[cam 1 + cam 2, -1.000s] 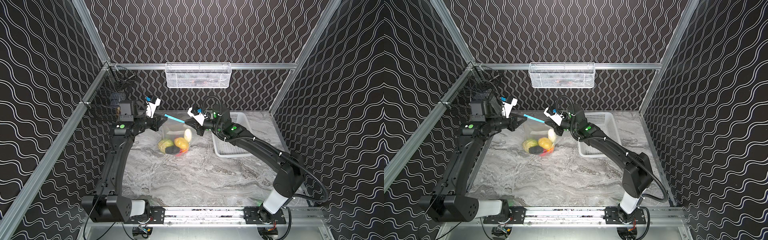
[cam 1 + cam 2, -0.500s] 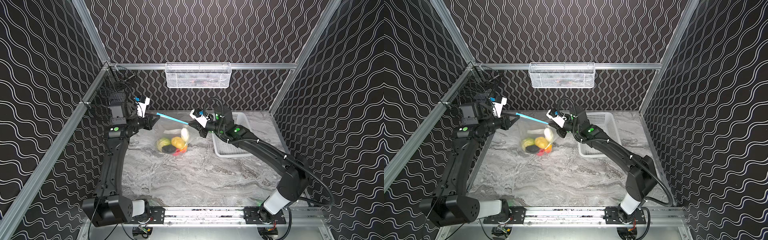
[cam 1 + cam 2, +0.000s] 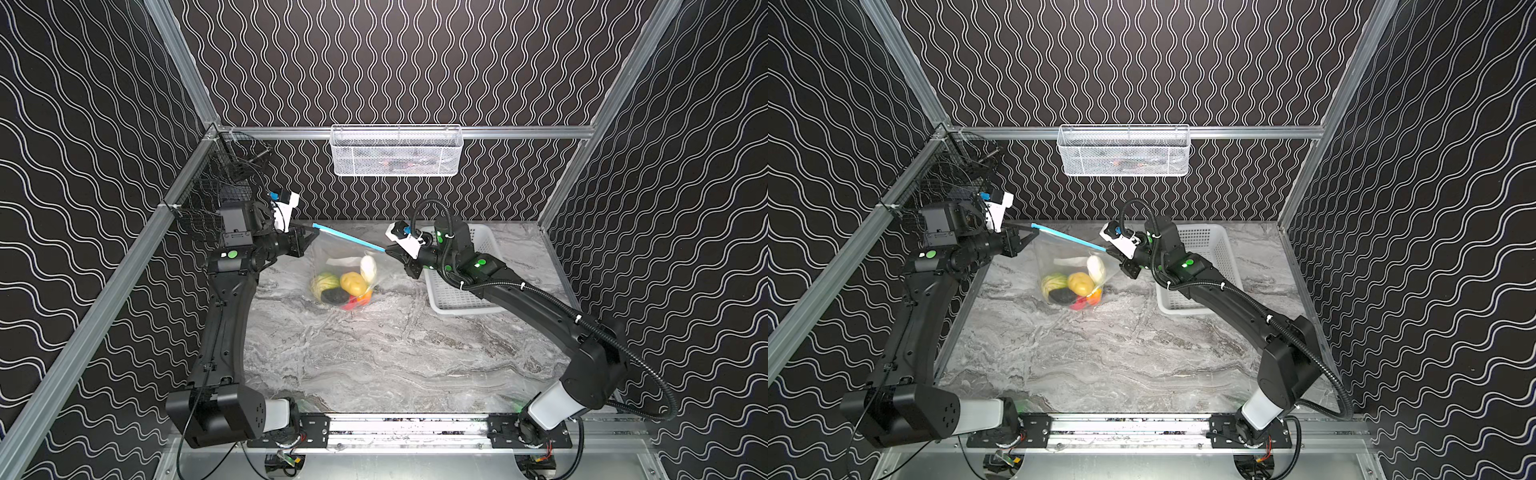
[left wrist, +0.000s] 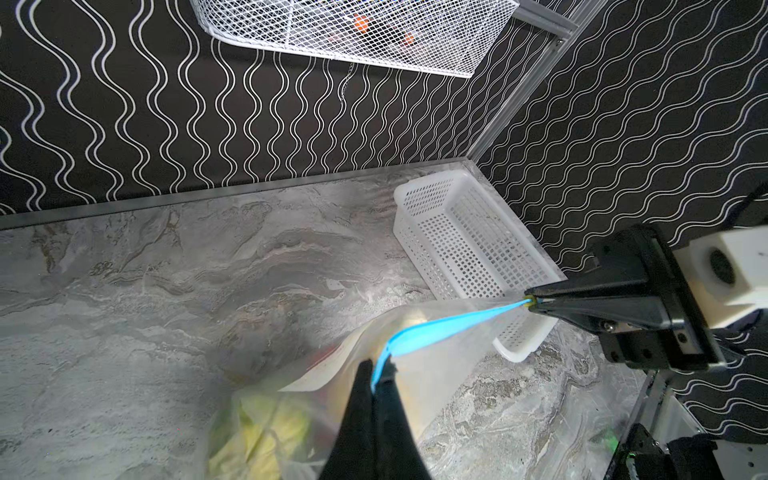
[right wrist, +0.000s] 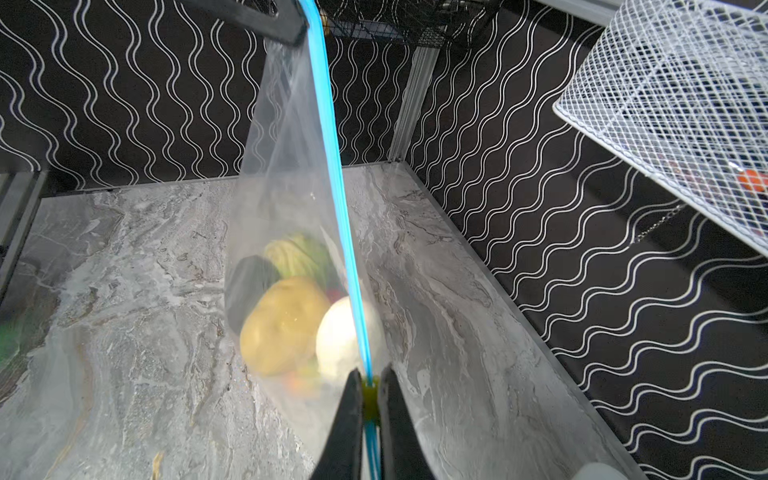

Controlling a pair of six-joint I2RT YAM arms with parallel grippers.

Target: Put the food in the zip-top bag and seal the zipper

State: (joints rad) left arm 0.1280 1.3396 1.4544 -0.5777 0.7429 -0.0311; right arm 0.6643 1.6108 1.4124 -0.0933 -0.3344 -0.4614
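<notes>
The clear zip-top bag (image 3: 332,257) (image 3: 1054,253) hangs between my two grippers, its bottom clear of the marble table. The food sits inside: green cabbage (image 3: 325,282), yellow potato (image 3: 352,282), white radish (image 3: 368,268), dark avocado (image 3: 334,296) and red-orange pieces (image 3: 358,300). The blue zipper (image 3: 349,238) (image 3: 1068,237) (image 5: 332,166) is stretched taut. My left gripper (image 3: 314,233) (image 3: 1030,235) (image 4: 376,370) is shut on the strip's left end. At the strip's right end my right gripper (image 3: 385,249) (image 3: 1106,249) (image 5: 370,380) is shut on the yellow slider (image 5: 370,395) (image 4: 528,302).
A white perforated basket (image 3: 453,297) (image 3: 1204,245) (image 4: 465,232) stands at the back right, under my right arm. A white wire basket (image 3: 395,151) (image 3: 1123,151) hangs on the back wall. Black wire mesh (image 3: 208,195) fills the back left corner.
The grippers have drawn apart, left gripper leftward and right gripper rightward with the slider. The blue strip between them has grown longer and tauter.
</notes>
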